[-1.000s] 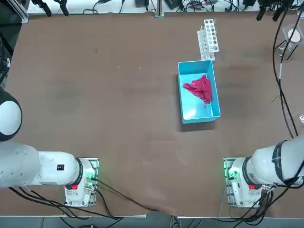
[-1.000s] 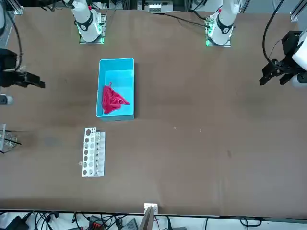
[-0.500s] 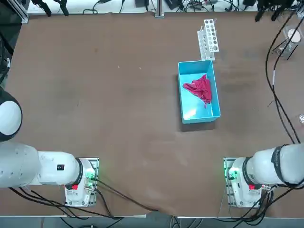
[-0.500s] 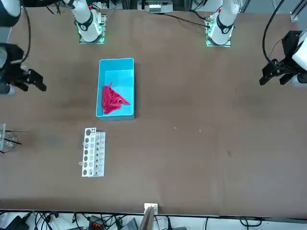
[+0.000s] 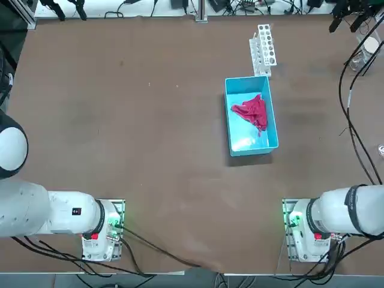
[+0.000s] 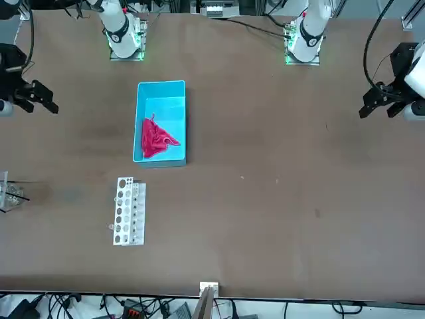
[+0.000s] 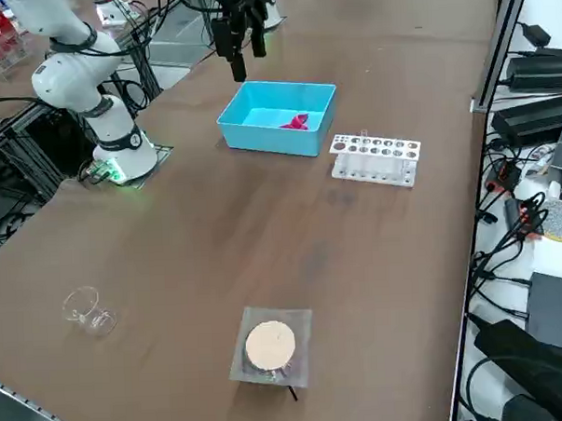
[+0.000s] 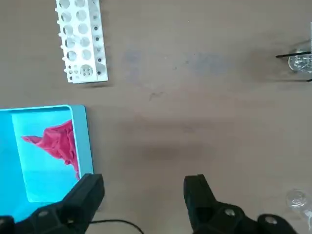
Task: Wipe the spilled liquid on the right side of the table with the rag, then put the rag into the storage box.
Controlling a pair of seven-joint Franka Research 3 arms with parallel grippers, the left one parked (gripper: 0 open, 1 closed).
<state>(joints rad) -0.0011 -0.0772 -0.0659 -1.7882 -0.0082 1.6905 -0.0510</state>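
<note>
The table [image 5: 132,120], a wide matte brown top, is seen to fill most of every view, and faint darker smudges are left on its right side, between the storage box and the table's right edge; no distinct wet patch with a rim can be made out there. The storage box [image 5: 251,116], a light-blue bin with low walls, is set right of centre, its long side running away from the robot. The rag [image 5: 252,111], a crumpled red-pink cloth, is found lying inside the box, toward its far half, with bare blue floor showing in the near part. Just beyond the box's far end, close to it but not touching, a white test-tube rack [image 5: 264,45] with round holes is placed. The right gripper [image 6: 36,98] is held in the air well clear of the tabletop, out near the right edge and well apart from the box; its two black fingers [image 8: 90,191] are spread wide and nothing is held between them. Near the table's right edge a clear square dish with a tan disc [image 7: 270,346] is laid, and, well apart from it, a small clear glass vessel [image 7: 88,309] is set.
</note>
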